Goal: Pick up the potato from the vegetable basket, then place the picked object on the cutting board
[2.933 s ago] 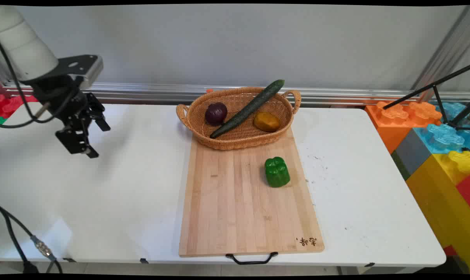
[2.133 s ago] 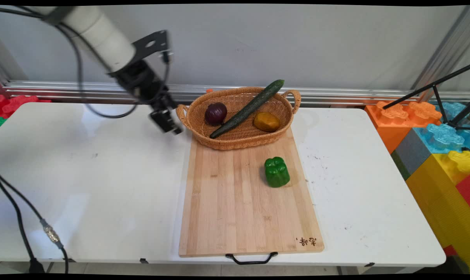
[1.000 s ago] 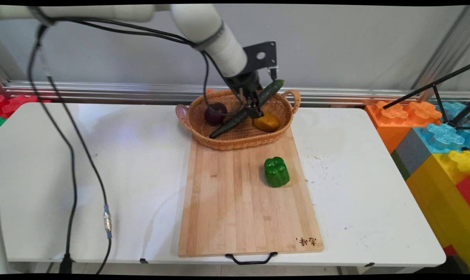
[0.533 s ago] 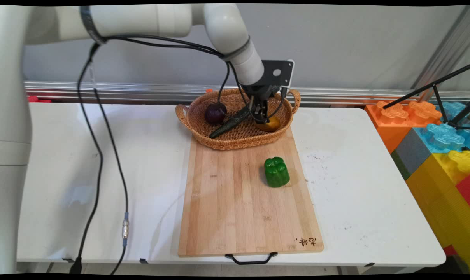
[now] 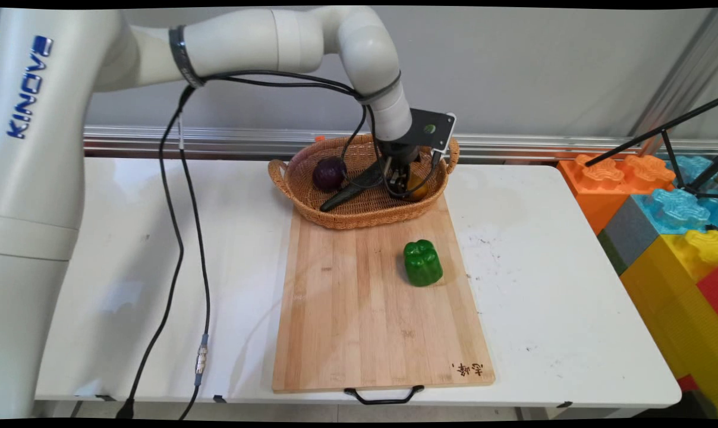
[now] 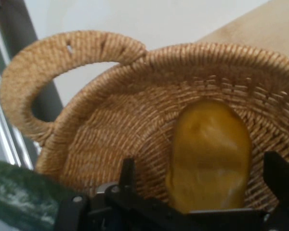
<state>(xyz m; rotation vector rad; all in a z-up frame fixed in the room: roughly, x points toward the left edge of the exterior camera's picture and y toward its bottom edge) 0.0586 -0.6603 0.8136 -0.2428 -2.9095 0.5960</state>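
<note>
My gripper point(image 5: 402, 185) reaches down into the wicker basket point(image 5: 287, 185) at the far end of the cutting board point(image 5: 359, 321). It is open and straddles a yellow-brown potato point(image 5: 418, 189). In the hand view the potato point(image 6: 209, 154) lies between the two fingers point(image 6: 128, 169) with a gap on each side, and the gripper point(image 6: 202, 167) is not touching it. A long cucumber point(image 5: 350, 189) lies slantwise in the basket just left of the hand, and its end shows in the hand view as the cucumber point(image 6: 19, 199). A purple onion point(image 5: 329, 173) sits further left.
A green bell pepper point(image 5: 422, 262) stands on the board's right half. The basket wall point(image 6: 101, 139) and its handle point(image 6: 43, 67) rise close around the hand. Large coloured toy blocks point(image 5: 668, 226) stand beyond the table's right end. Black cables point(image 5: 180, 249) hang over the table's left part.
The arm swung from the table's left side to the basket, then lowered its hand inside, down over the potato. The vegetables have not moved.
</note>
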